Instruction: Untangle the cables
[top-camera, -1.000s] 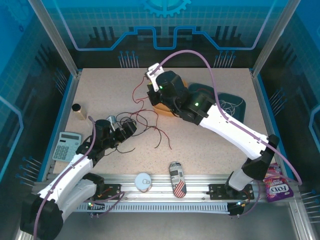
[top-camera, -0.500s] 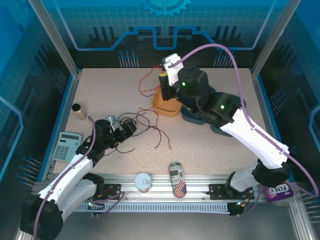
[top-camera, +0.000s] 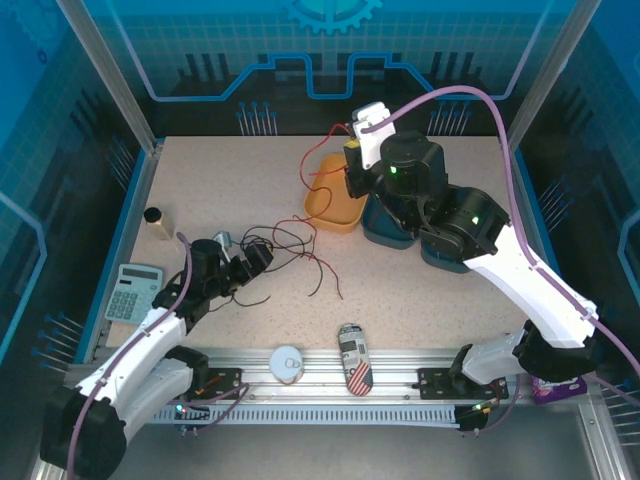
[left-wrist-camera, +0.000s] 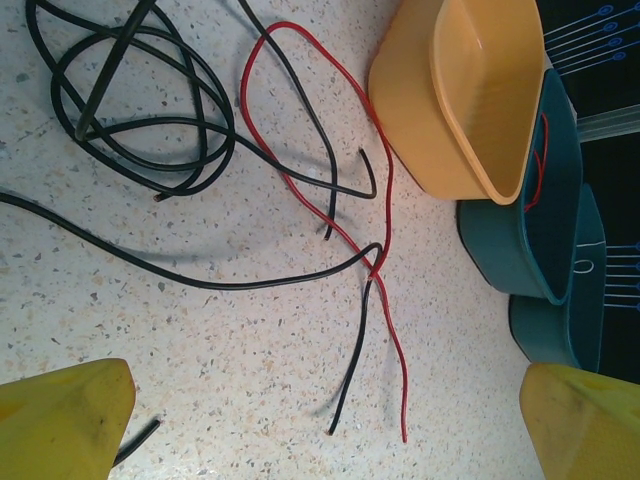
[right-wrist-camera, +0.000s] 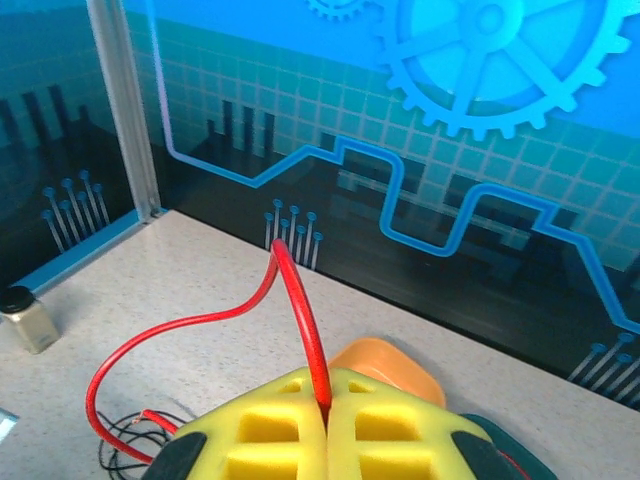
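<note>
Above the orange plastic tub (top-camera: 333, 205), the right gripper (right-wrist-camera: 325, 415) is pinching a thin red wire (right-wrist-camera: 200, 322), apparently to draw it clear; the left gripper (top-camera: 250, 260) is hovering open over nearby black looped wires (left-wrist-camera: 140, 110).

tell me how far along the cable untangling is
Done: what looks like a white strand sits apart in the far teal bin. In hand: the right gripper is shut on a red cable, raised above the orange bin. Left: black cables and a red strand cross on the table by the open left gripper.
</note>
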